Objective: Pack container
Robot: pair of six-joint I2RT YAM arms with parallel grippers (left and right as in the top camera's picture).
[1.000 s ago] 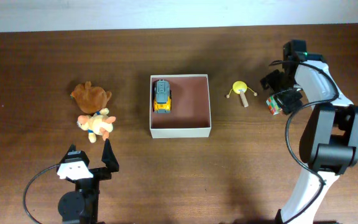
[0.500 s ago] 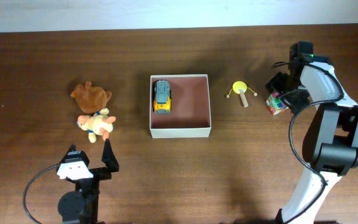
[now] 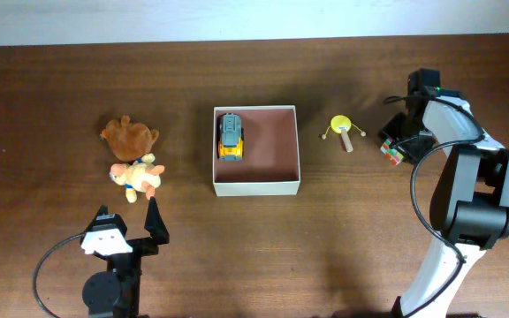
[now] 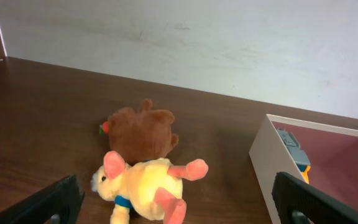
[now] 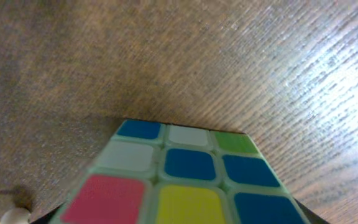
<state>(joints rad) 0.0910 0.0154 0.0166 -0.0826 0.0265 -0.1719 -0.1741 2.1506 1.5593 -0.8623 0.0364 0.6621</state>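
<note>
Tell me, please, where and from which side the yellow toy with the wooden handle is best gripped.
Grip the wooden handle of the yellow toy, coming from straight above. The toy lies flat on the table, apart from the container, so the handle is a slim bar with room either side; closing across it likely holds better than on the round head.

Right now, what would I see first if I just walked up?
Probably the white container mid-table, with a yellow-and-grey toy vehicle in its left side. Then the colourful puzzle cube at the right, and a brown plush toy next to a yellow plush toy at the left.
</note>
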